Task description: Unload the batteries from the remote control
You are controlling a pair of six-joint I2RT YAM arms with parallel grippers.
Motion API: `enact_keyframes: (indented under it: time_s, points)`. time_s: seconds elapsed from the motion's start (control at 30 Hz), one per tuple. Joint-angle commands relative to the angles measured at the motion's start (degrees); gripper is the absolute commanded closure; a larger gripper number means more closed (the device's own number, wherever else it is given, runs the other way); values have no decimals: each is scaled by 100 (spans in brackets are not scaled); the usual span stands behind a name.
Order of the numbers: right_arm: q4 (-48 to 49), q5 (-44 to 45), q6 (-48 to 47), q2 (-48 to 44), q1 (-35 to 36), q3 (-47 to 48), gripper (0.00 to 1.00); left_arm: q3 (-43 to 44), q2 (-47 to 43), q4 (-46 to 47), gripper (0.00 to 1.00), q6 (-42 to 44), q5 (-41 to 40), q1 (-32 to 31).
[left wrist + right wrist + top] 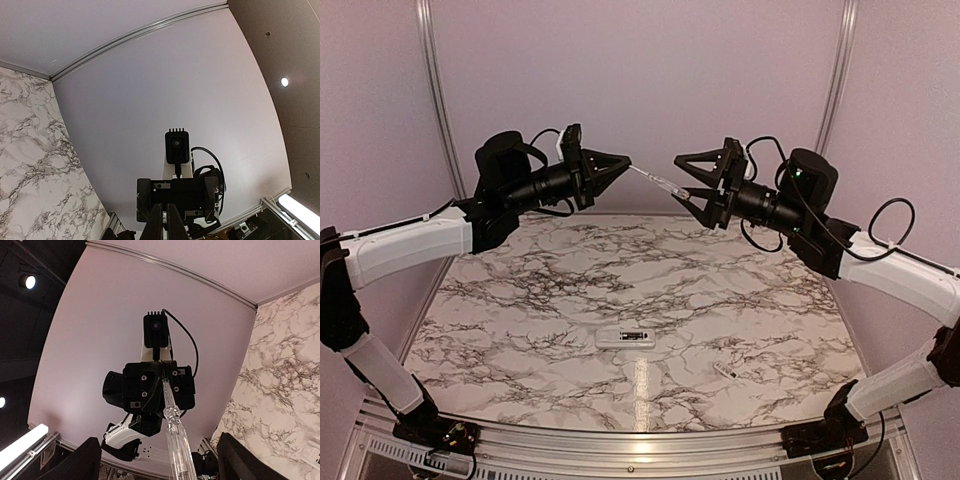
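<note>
The remote control, a slim white bar with a dark recess facing up, lies on the marble table near the front centre. I cannot make out the batteries as separate things. High above the table my left gripper is shut on the thin end of a clear-handled screwdriver, which points toward the right arm. My right gripper is open, its fingers wide on either side of the clear handle without touching it.
A small white piece lies on the table to the right of the remote control. Pale walls and aluminium corner posts close in the back. The metal front rail runs between the two arm bases.
</note>
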Motion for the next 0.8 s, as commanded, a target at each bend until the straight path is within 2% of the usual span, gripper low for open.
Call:
enact_keyframes:
  time_s: [0.0,0.2,0.47,0.77]
  points:
    - [800,-110,484,-20,-44,39,23,-48,-182,360,100,-83,-234,22]
    - [1153,-232,576,206,-41,70,30,-150,-172,338,100,-114,-296,20]
    - [1077,-255,491,335,-36,76,36,-169,-121,324,100,-56,-316,11]
    - [262,-223,-74,402,-18,404,53,-78,17,261,100,-14,-348,-14]
